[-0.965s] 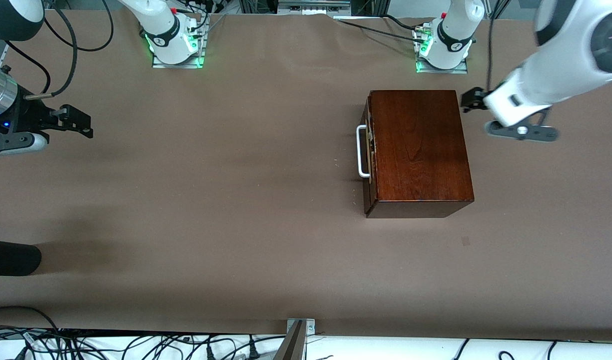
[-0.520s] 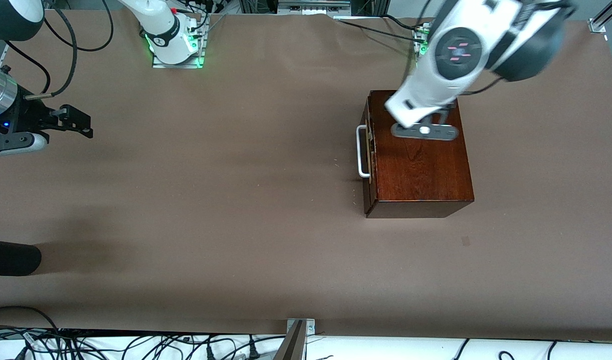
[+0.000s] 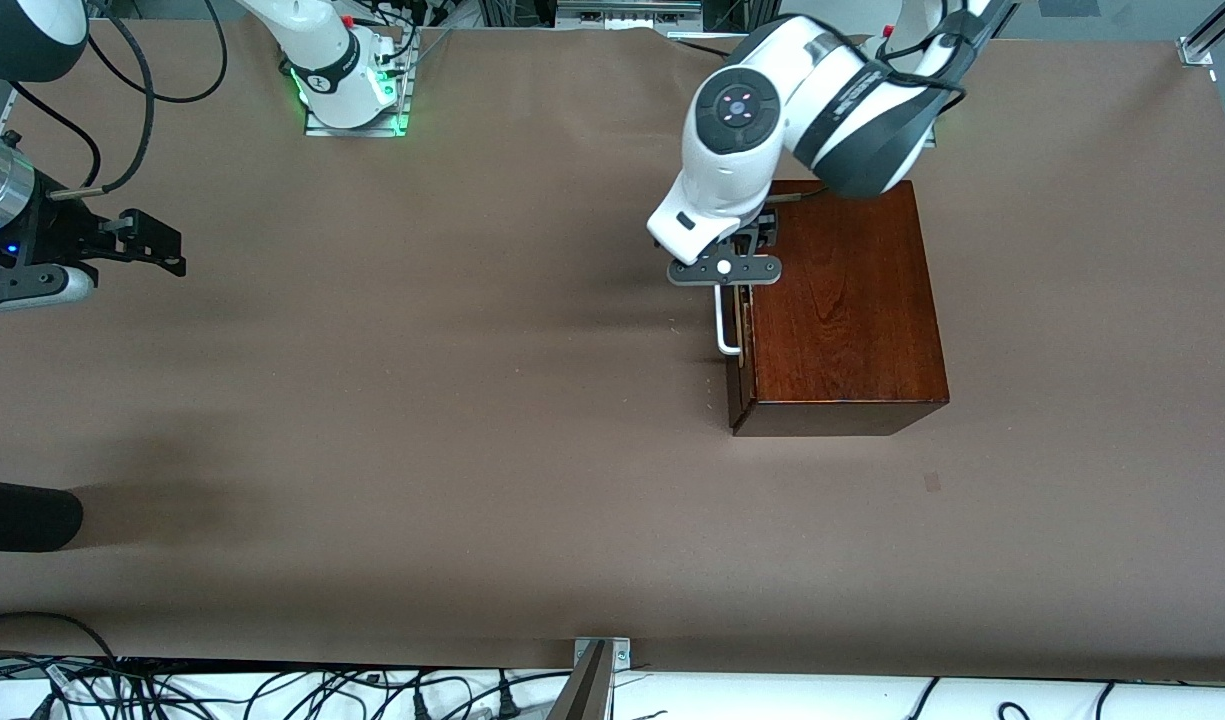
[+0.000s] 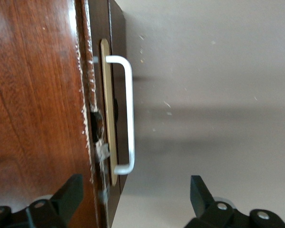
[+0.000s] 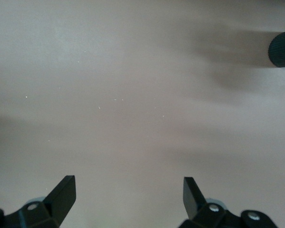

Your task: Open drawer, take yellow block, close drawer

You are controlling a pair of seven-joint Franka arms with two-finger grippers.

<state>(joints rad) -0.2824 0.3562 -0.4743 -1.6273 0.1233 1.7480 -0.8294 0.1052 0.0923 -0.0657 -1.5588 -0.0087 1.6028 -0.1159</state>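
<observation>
The mahogany box (image 3: 842, 310) stands on the table near the left arm's base. Its drawer (image 3: 735, 375) looks shut, with the white bar handle (image 3: 722, 325) facing the right arm's end of the table. My left gripper (image 3: 724, 268) hangs open over the handle's end nearest the robots' bases. In the left wrist view the handle (image 4: 129, 109) and the dark drawer front (image 4: 116, 57) lie between my spread fingers (image 4: 71, 194), one over the box top (image 4: 33, 95), the other over the bare table. The yellow block is hidden. My right gripper (image 3: 172, 248) waits, open and empty (image 5: 128, 194).
The brown table cover (image 3: 452, 400) stretches wide in front of the drawer. A black rounded object (image 3: 22, 515) lies at the table's edge at the right arm's end, and shows in the right wrist view (image 5: 282, 47). Cables run along the edge nearest the front camera.
My left arm has swung from beside the box, across its top, to over the drawer handle. The right arm and the box have not moved.
</observation>
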